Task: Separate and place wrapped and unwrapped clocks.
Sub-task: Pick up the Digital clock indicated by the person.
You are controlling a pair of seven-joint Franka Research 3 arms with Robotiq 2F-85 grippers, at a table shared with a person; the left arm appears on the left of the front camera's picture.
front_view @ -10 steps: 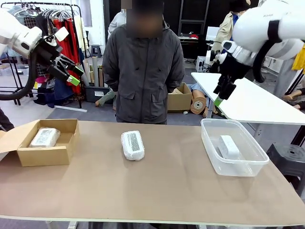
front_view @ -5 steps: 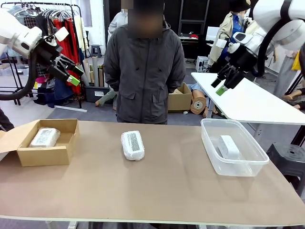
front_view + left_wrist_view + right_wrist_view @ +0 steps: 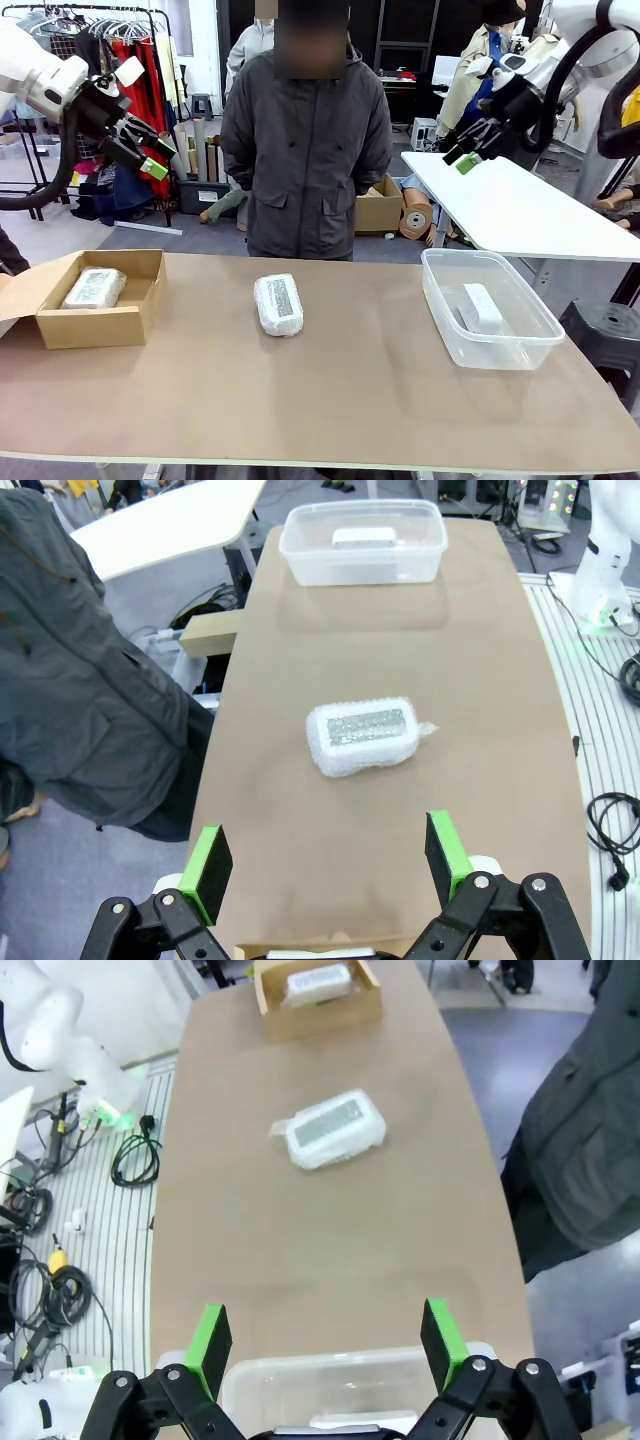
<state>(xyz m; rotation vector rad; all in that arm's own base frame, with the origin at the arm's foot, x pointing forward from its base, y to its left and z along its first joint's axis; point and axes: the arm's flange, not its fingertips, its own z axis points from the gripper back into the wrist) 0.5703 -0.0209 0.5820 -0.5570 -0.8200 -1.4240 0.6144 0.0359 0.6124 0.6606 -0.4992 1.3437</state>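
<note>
Both jaws gape empty; crinkly wrapped clock (image 3: 279, 304) on tabletop (image 3: 350, 400), smooth white clock (image 3: 480, 308) inside clear tub (image 3: 497, 352).

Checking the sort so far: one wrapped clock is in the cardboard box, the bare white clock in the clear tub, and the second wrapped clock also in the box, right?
No: the second wrapped clock lies on the table, between cardboard box and clear tub, per the front view. The rest is right.

wrapped clock (image 3: 362, 737): mid table (image 3: 480, 660) | bare clock (image 3: 368, 537): in clear tub (image 3: 300, 560) | fingers (image 3: 211, 860): apart, empty
</note>
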